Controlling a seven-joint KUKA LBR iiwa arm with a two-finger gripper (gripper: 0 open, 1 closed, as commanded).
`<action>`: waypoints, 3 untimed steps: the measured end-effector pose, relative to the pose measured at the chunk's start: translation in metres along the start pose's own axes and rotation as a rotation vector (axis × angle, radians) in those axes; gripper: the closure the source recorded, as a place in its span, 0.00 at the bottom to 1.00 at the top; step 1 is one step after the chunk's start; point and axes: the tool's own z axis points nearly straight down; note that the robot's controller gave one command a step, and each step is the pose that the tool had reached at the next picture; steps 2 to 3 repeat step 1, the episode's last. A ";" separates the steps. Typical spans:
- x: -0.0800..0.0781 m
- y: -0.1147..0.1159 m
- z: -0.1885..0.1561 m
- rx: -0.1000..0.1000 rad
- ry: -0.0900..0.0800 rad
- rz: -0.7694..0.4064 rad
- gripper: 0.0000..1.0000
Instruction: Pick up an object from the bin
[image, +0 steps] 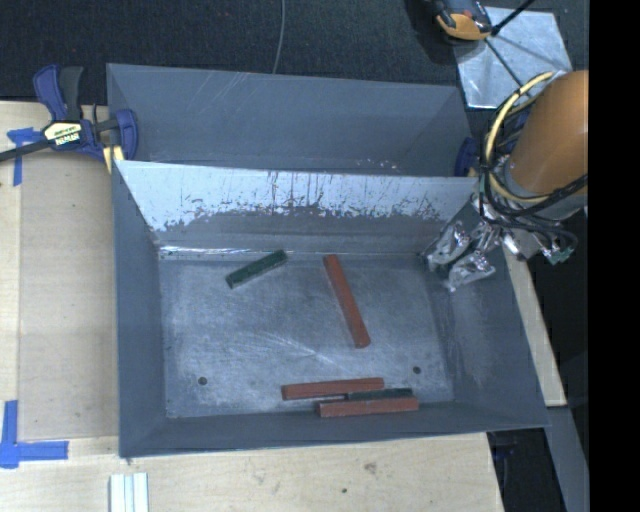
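Gripper (462, 256) is seen by the far-right corner of the bin (140, 330); whether it is open or closed cannot be told. The reddish-brown bar (346, 300) is nearest, to view-left on the floor. Its long axis runs far-to-near, slightly slanted, probably flat.

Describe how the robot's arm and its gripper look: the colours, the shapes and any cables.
The wrist wears a smooth, rounded orange cover. Cables wrap around its lower edge: several are black, and a yellow one loops up along the cover's side. Below them sits the gripper, a small, angular piece of bare silvery metal with dark joints. No lettering or markings can be made out.
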 end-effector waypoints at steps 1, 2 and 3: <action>0.002 0.000 -0.046 0.008 -0.006 0.000 1.00; 0.002 0.000 -0.046 0.008 -0.006 0.000 1.00; 0.002 0.000 -0.046 0.008 -0.006 0.000 1.00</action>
